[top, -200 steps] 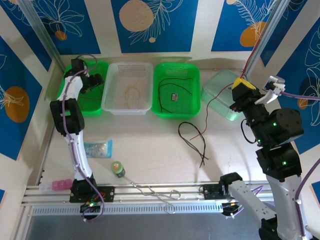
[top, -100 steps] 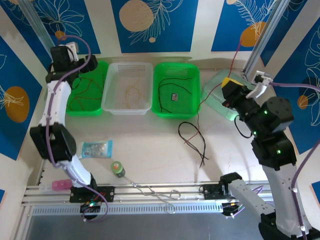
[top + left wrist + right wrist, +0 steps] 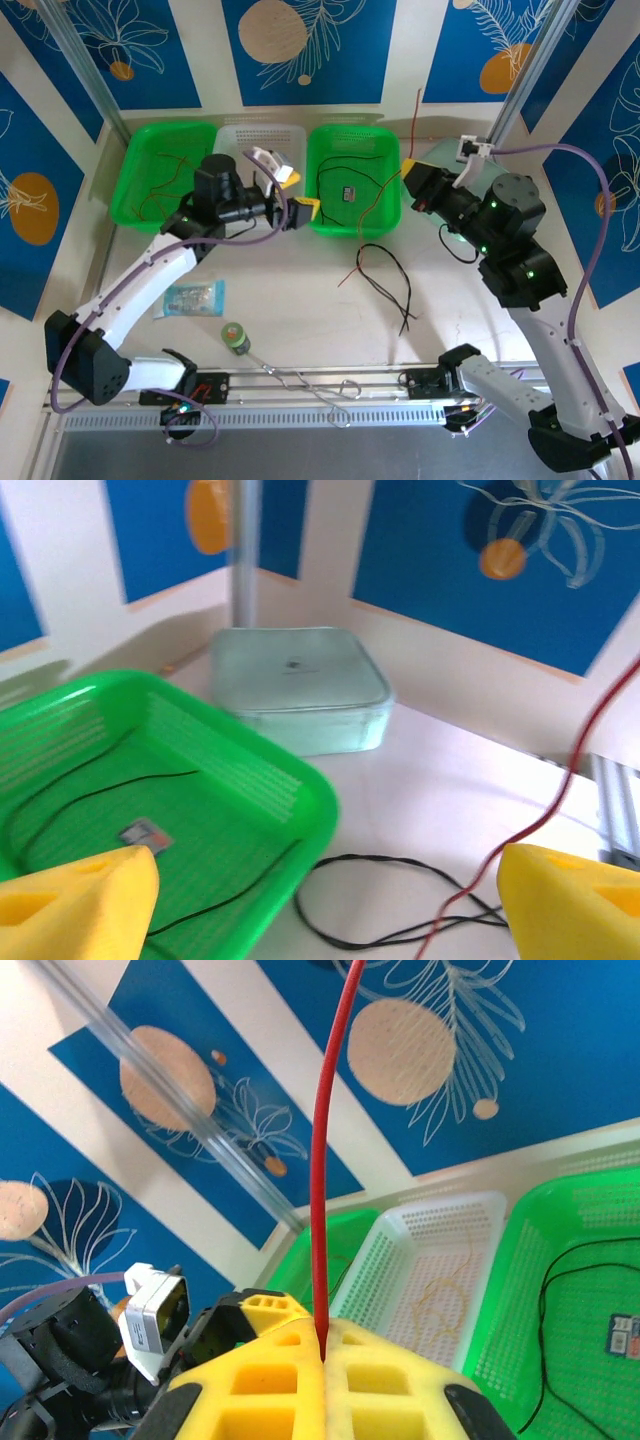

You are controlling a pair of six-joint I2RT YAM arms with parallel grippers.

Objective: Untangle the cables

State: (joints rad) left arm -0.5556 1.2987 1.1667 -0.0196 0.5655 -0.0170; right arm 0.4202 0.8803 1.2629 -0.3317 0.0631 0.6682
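My right gripper [image 3: 408, 176] is shut on a red cable [image 3: 378, 210], which rises past its fingers [image 3: 322, 1345] and hangs down to the table by the right green basket [image 3: 390, 215]. The red cable [image 3: 325, 1160] stands up from the closed yellow pads. On the table below, a black cable [image 3: 385, 272] lies in loops, crossed by the red one. My left gripper [image 3: 297, 192] hovers open between the white basket [image 3: 235, 135] and the right green basket, empty. Its view looks down on the black cable [image 3: 400, 860] and red cable [image 3: 590, 730]. A tan cable [image 3: 440, 1300] lies in the white basket.
The left green basket [image 3: 135, 190] holds thin red wires and the right one a black wire and a small card. A pale green box [image 3: 432, 158] sits behind my right gripper. A blue packet [image 3: 190, 297], green roll [image 3: 236, 337] and bent silver wire [image 3: 310, 385] lie near the front rail.
My left arm swung from the far-left green basket to the middle, its jaws narrowing slightly. My right gripper carried the red cable left toward the right green basket.
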